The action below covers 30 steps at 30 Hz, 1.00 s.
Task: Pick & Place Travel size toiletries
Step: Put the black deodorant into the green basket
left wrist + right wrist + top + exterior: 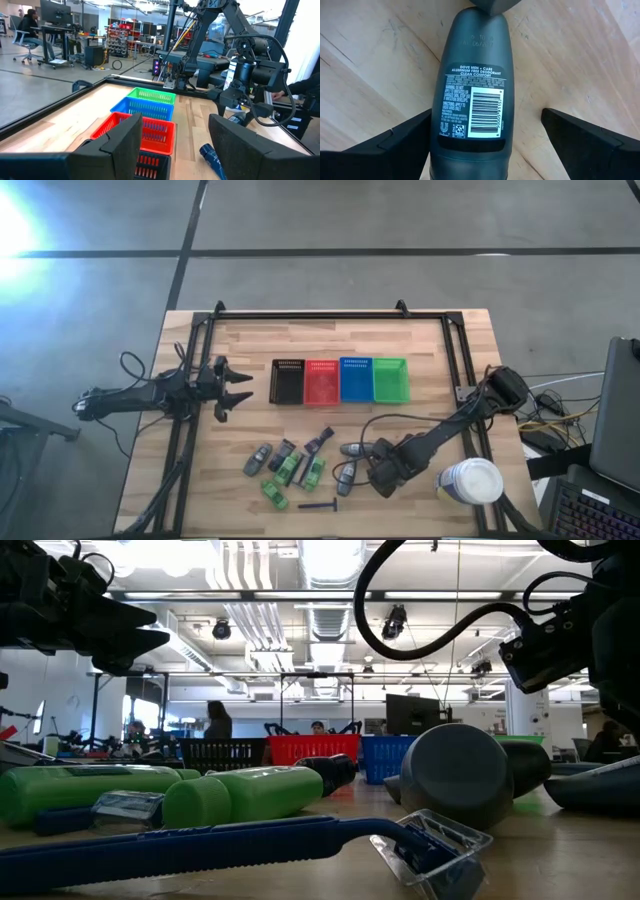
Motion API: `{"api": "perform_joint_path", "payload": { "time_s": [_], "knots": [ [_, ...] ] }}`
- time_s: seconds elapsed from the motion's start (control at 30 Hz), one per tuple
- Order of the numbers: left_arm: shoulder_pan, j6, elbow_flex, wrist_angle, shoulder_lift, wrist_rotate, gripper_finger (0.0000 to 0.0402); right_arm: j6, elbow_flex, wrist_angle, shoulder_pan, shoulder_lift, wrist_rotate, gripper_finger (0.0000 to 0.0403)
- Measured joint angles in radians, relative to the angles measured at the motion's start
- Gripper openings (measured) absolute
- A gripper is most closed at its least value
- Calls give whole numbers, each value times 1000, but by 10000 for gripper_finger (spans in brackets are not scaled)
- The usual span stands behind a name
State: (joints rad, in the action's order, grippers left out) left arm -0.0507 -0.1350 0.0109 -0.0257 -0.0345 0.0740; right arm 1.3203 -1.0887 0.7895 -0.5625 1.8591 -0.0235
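The travel size toiletries lie near the table's front edge: grey tubes (257, 461), green bottles (290, 470) and a thin dark razor (320, 505). In the low view the razor (250, 845) lies in front of the green bottles (250, 795). My right gripper (383, 477) points down, open, over a grey deodorant (475, 100) that lies flat on the wood with its label up. One finger stands on each long side of it. My left gripper (243, 388) waits level at the table's left, open (175, 145) and with nothing in it. My right gripper straddles the grey deodorant from above, across its length. One finger (405, 145) shows right up against the deodorant's side (436, 145); whether it touches I cannot tell. The other finger (580, 135) stands clear of it.
Black (288, 381), red (322, 381), blue (356, 379) and green (390, 379) mesh baskets stand in a row at mid-table. A big white tub (472, 482) stands close to my right arm, toward the table's right. More grey pieces (350, 450) lie beside the right gripper.
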Motion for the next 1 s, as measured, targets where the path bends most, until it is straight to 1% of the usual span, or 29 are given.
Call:
{"api": "perform_joint_path", "payload": {
  "time_s": [0.17,0.53,0.77,1.0],
  "knots": [
    [0,0,0,0,0,0,234,15,-5,4,-2,1,2,363],
    [0,0,0,0,0,1,234,-43,-10,9,-4,2,20,362],
    [0,0,0,0,0,4,234,-112,-32,15,-4,4,21,325],
    [0,0,0,0,0,3,234,-97,-35,16,-4,5,3,282]
  ]
}}
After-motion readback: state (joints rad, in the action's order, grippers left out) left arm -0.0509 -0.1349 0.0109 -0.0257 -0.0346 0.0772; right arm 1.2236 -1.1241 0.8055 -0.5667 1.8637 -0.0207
